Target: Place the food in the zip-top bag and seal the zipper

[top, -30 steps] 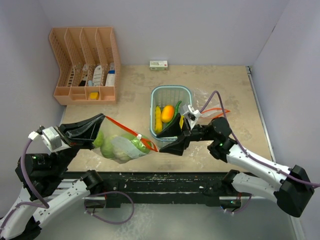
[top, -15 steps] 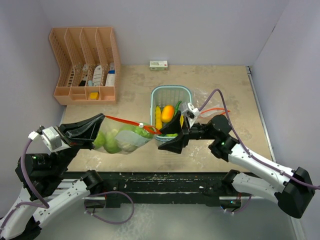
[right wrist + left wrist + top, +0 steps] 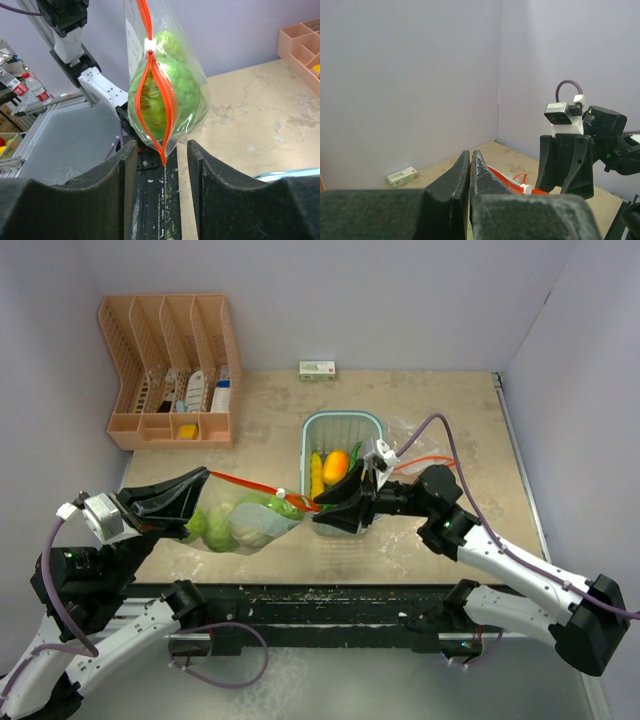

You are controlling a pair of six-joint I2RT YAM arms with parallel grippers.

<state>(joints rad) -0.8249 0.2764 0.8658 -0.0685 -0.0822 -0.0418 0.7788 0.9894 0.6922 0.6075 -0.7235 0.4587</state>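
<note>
Cabbages (image 3: 232, 527), two pale-green ones, lie already inside the bag (image 3: 262, 528), which hangs in the air between the two arms, above the near part of the table (image 3: 270, 430); the other food, an orange fruit (image 3: 336, 465), a yellow fruit (image 3: 316, 476) and a thin green chili (image 3: 355, 454), sits in the pale blue basket (image 3: 343, 415), close to the right gripper (image 3: 322, 510); we see the left gripper (image 3: 203, 483) with its fingers pressed together on the left end of the bag's red zipper (image 3: 245, 483); the right gripper has its fingers apart, one on each side of the bag's right corner, and in its wrist view they do not seem to touch it; the white slider (image 3: 281, 493) sits partway along the zipper; between the slider and the right corner the two red strips stand apart, so we find this part unsealed.
</note>
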